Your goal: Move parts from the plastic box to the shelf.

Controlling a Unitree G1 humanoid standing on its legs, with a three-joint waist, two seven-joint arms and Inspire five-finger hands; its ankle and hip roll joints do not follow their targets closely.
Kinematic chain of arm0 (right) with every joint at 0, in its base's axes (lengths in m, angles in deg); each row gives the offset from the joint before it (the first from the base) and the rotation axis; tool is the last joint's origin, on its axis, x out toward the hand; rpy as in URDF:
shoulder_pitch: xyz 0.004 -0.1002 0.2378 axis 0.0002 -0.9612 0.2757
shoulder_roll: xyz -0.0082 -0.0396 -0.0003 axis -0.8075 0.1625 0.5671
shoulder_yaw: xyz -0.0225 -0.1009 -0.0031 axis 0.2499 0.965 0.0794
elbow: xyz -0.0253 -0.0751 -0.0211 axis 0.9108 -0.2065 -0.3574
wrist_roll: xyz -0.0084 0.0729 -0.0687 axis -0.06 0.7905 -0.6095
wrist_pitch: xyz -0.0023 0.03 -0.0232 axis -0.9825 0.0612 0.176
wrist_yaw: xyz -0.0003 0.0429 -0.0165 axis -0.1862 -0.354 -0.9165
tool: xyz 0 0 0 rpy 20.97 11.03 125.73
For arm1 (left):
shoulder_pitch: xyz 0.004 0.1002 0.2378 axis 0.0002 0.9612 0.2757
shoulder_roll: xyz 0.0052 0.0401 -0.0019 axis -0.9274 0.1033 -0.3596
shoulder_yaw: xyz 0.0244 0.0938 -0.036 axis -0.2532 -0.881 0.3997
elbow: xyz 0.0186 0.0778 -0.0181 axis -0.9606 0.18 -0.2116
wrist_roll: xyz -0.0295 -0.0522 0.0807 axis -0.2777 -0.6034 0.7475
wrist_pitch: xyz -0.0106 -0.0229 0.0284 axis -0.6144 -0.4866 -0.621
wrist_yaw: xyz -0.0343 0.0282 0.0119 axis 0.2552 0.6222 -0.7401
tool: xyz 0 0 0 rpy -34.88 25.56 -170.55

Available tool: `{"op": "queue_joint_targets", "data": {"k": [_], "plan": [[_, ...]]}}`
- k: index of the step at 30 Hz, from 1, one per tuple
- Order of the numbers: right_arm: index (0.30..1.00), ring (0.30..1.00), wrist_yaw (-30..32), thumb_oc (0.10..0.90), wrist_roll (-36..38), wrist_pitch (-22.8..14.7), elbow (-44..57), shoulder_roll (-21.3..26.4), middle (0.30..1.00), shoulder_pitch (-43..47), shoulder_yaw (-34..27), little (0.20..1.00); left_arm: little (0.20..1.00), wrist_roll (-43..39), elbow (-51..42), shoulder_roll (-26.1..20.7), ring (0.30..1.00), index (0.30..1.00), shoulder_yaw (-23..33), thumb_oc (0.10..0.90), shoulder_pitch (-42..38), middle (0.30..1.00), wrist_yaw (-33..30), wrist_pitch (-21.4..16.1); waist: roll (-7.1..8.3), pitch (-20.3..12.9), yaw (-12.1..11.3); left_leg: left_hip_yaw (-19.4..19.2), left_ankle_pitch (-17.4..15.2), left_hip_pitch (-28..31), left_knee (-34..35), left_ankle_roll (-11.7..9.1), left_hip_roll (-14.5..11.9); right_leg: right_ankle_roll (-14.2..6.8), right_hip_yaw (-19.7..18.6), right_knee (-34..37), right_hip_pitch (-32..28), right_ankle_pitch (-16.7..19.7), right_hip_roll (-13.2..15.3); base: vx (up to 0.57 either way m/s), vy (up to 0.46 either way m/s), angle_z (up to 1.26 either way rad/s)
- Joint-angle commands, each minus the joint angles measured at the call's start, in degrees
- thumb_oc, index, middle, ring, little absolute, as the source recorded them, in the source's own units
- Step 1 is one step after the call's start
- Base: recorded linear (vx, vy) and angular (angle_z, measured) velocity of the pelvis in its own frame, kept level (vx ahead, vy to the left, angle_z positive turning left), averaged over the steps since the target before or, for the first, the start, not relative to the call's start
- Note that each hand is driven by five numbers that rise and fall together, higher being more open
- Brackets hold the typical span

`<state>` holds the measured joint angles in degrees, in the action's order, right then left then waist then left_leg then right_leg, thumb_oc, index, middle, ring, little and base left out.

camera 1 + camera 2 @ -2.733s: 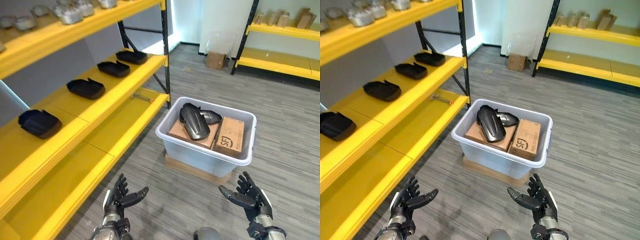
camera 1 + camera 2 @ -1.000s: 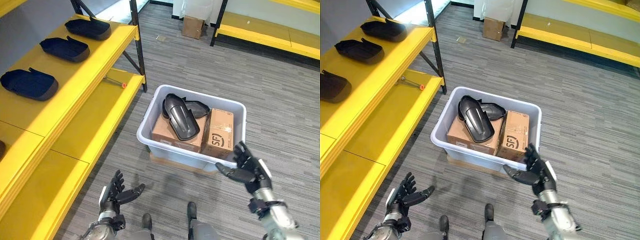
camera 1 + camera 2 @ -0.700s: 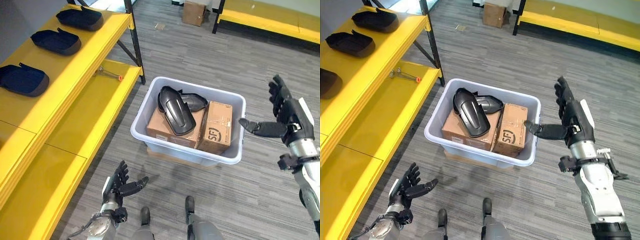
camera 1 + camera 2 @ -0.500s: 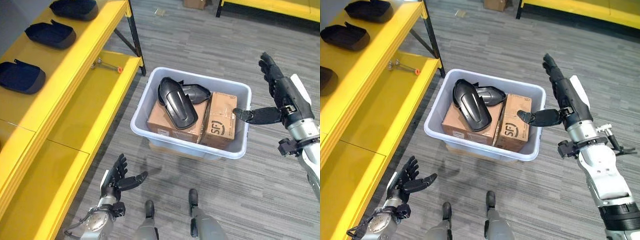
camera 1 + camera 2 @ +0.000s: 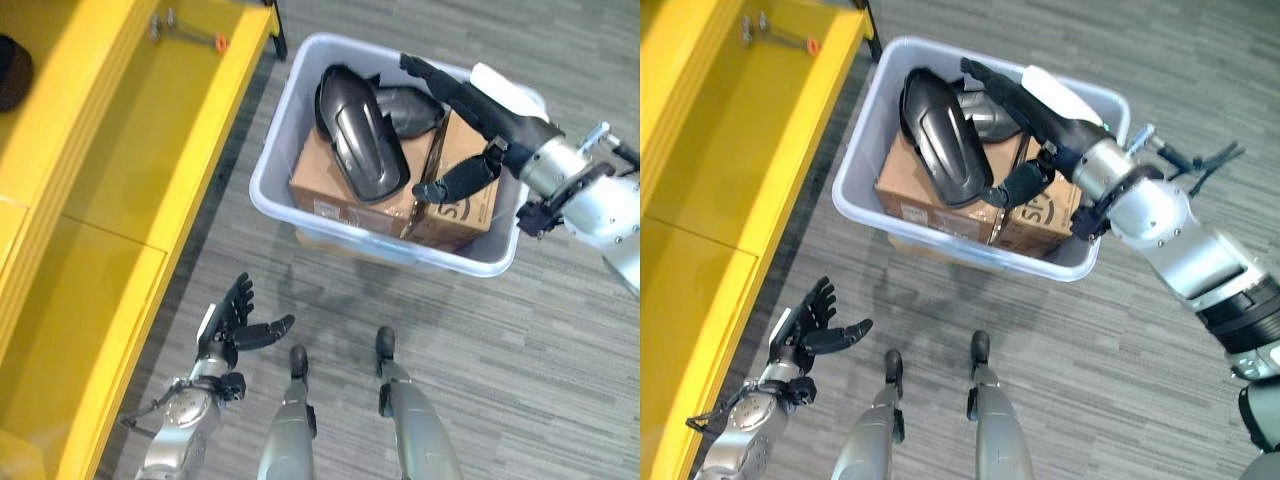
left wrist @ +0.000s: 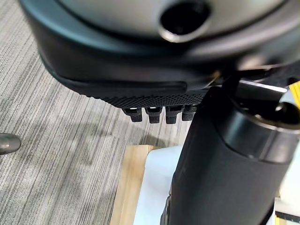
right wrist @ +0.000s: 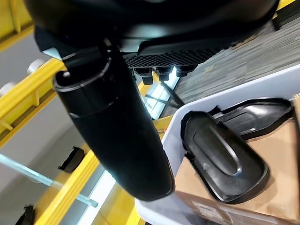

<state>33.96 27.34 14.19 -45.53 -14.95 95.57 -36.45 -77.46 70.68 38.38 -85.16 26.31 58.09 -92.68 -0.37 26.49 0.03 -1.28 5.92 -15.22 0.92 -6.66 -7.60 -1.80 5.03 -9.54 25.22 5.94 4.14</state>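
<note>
Over the plastic box (image 5: 300,205), right hand (image 5: 470,110) reaches in from the right, fingers straight, thumb spread below them, holding nothing. Fingertips (image 5: 412,65) sit above the far black part (image 5: 410,105), which lies partly under the bigger glossy black part (image 5: 362,135); can't tell whether they touch it. Thumb hangs over the seam between the two cardboard cartons. Bigger part rests on top of the left carton (image 5: 340,195), tilted, long axis running near to far. Right carton (image 5: 462,215) stands beside the first, hard against the box's right wall. Right wrist view shows the same glossy part (image 7: 222,157) past the thumb, fingers extended, nothing in the palm. Box is pale grey, sitting on a wood board (image 6: 125,183) on the grey plank floor (image 5: 560,380). Yellow shelf (image 5: 110,190) runs along the left; a small tool with an orange tip (image 5: 190,32) lies at its far end, a dark part (image 5: 10,70) at the far-left edge on a higher level. Left hand (image 5: 232,322) hangs low near the shelf's front edge, well apart from the box, fingers spread, empty.
</note>
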Motion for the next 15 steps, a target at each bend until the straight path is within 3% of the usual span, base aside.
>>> {"op": "queue_joint_targets", "data": {"k": [1, 9, 15], "plan": [[1.000, 1.000, 2.31, 0.900, -3.61, -1.95, 0.41, 0.64, 1.000, 8.81, 1.60, 1.000, 1.000, -1.52, -4.83, -3.62, 1.000, 1.000, 0.47, 0.900, 2.20, 1.000, -1.54, -5.50, 2.16, -3.38, -0.01, 0.81, -4.25, 2.20, -4.13, -1.00, -3.59, -4.77, -2.21, -3.53, 0.19, -7.79, 5.06, 0.00, 0.000, 0.00], [1.000, 1.000, 4.26, 0.900, -11.11, -1.65, -0.58, -0.44, 1.000, 13.87, 4.37, 1.000, 1.000, 0.17, -5.13, -2.68, 1.000, 1.000, 0.33, 0.900, -0.04, 1.000, -4.02, -6.27, 2.15, -0.86, -0.45, 1.25, -4.03, 0.77, -4.48, -1.21, -3.68, -4.38, -1.82, -6.33, 2.92, -8.81, 4.82, -0.01, -0.030, 0.02], [1.000, 1.000, 4.82, 0.900, -15.73, -1.50, -0.46, 0.65, 1.000, 12.89, 3.49, 1.000, 1.000, 1.30, -5.46, -1.72, 1.000, 1.000, 1.00, 0.900, -0.70, 1.000, -5.96, -6.60, 2.46, 1.38, -0.86, 1.83, -4.14, -0.44, -5.02, -1.18, -3.62, -4.16, -1.52, -8.15, 4.94, -9.26, 4.72, -0.02, -0.028, 0.05]]}}
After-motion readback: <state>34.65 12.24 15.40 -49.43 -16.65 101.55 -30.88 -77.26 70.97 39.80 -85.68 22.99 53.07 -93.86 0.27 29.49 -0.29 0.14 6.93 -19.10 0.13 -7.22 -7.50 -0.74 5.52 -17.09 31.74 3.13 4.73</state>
